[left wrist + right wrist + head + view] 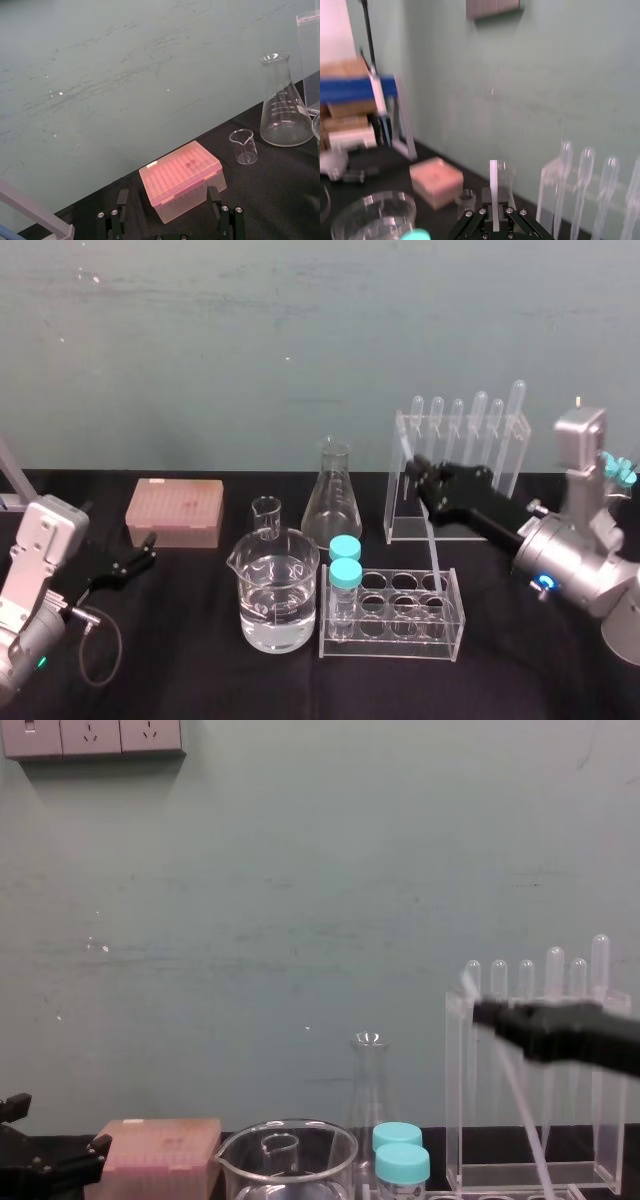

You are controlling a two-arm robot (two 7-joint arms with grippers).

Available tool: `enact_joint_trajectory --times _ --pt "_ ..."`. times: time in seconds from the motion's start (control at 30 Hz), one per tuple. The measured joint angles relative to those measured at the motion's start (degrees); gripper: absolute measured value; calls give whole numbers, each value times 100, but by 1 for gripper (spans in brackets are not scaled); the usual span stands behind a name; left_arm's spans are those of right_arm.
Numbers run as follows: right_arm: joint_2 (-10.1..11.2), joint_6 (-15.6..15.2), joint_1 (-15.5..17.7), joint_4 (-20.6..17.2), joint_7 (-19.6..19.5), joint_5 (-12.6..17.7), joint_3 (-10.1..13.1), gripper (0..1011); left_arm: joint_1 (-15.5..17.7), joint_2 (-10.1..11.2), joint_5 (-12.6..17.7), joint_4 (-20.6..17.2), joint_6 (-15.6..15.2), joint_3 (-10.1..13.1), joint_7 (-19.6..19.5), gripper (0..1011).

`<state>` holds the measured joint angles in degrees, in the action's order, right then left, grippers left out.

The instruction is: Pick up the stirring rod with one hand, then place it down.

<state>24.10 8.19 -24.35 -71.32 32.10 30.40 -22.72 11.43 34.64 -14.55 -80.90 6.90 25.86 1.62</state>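
Observation:
The stirring rod (434, 550) is a thin translucent stick, tilted, with its lower end down at the back right of the clear tube rack (392, 642). My right gripper (410, 472) is shut on its upper part, just in front of the pipette stand. In the right wrist view the stirring rod (493, 182) stands pinched between the two black fingers of the right gripper (493, 204). The chest view shows the stirring rod (520, 1110) slanting down from the right gripper (478, 1013). My left gripper (148, 552) rests open low at the left, its fingers spread in front of the pink box (181, 179).
A pink tip box (174, 512) lies at the back left. A beaker of water (276, 592), a small beaker (266, 516) and a conical flask (332, 502) stand mid-table. Two blue-capped tubes (345, 562) sit in the tube rack. A clear pipette stand (458, 455) holds several pipettes.

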Motion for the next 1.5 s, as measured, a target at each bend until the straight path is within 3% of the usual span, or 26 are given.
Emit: enact_joint_trajectory --times 0.27,0.33,0.43,0.53,0.67,0.9,1.5 --pt "-150 384 41 -330 373 558 428 57 0 0 0 0 0 0 0 1000" --pt "-163 541 56 -413 396 558 475 57 0 0 0 0 0 0 0 1000" --pt "-185 1172 128 -565 417 390 602 57 0 0 0 0 0 0 0 1000" --pt "-201 1589 189 -560 509 279 685 57 0 0 0 0 0 0 0 1000" --pt "-203 1817 266 -393 621 182 736 57 0 0 0 0 0 0 0 1000" --pt "-165 1730 379 -141 513 -123 751 57 0 0 0 0 1 0 0 1000" --pt "-166 1747 366 -156 528 -80 744 57 0 0 0 0 0 0 0 1000"
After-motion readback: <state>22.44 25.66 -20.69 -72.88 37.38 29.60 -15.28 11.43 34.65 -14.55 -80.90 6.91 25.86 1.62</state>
